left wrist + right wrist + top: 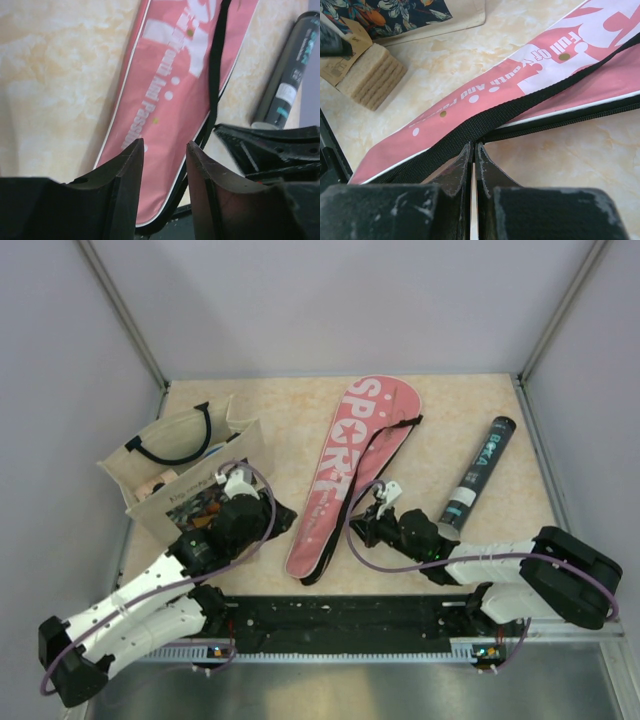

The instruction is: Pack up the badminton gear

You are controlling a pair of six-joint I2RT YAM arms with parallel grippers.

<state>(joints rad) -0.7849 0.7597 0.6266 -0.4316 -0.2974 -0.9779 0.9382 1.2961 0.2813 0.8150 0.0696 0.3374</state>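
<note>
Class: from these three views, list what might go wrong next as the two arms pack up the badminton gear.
1. The right gripper is shut with its tips at the strap; moving off, it could snag it and drag the cover.
2. The tube lies on its side by the right arm; a nudge could roll it.
3. The left gripper, open, faces the cover close to the right arm; they might collide.

Big white "SPORT" up the wide end of the pink racket cover [342,462]. Smaller white line lower down the same cover: "Full Of Youth And Pass…", rest cut off. Teal lettering and a white label on the black tube [480,470], too blurry to read. Tiny print line on the beige tote bag [160,505], also unreadable.
</note>
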